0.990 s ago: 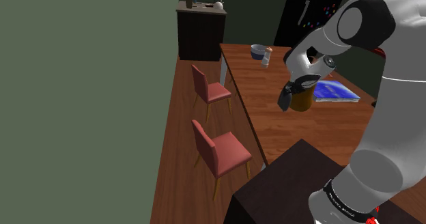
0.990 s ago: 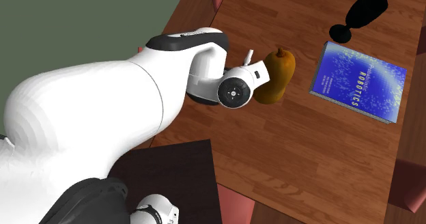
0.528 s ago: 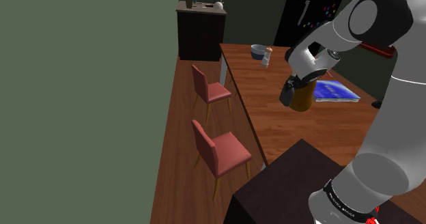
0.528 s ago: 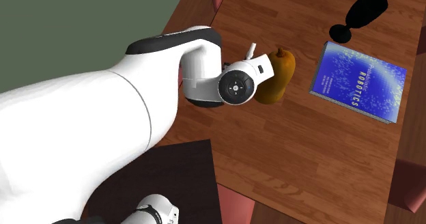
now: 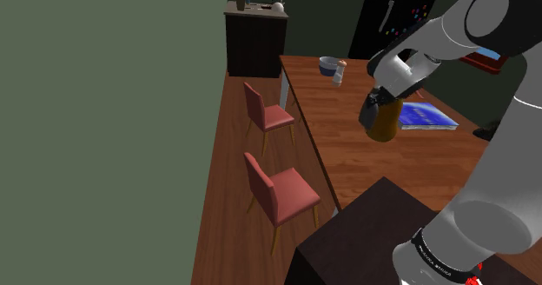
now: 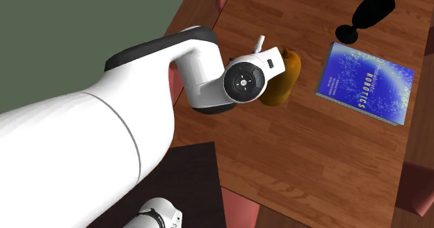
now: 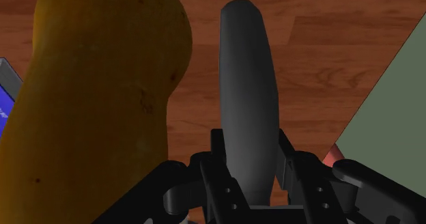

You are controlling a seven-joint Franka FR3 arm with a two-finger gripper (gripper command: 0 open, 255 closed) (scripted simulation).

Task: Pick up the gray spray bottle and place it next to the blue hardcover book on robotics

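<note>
A smooth grey elongated bottle is clasped between the black fingers of my gripper, which is shut on it. Its pale tip sticks out beyond my white wrist. An orange butternut squash stands close beside the bottle, over the wooden table. In the shoulder view my gripper hangs just in front of the squash. The blue robotics book lies flat beyond the squash, a corner of it edging in past the squash.
A black stemmed object stands by the book's far end. A bowl and a small white bottle sit at the table's far end. Two red chairs line the table's side; my dark stand is nearest.
My arm has swung toward the squash and book, carrying the grey bottle with it; the hand now overlaps the squash. The squash and book have not moved.
</note>
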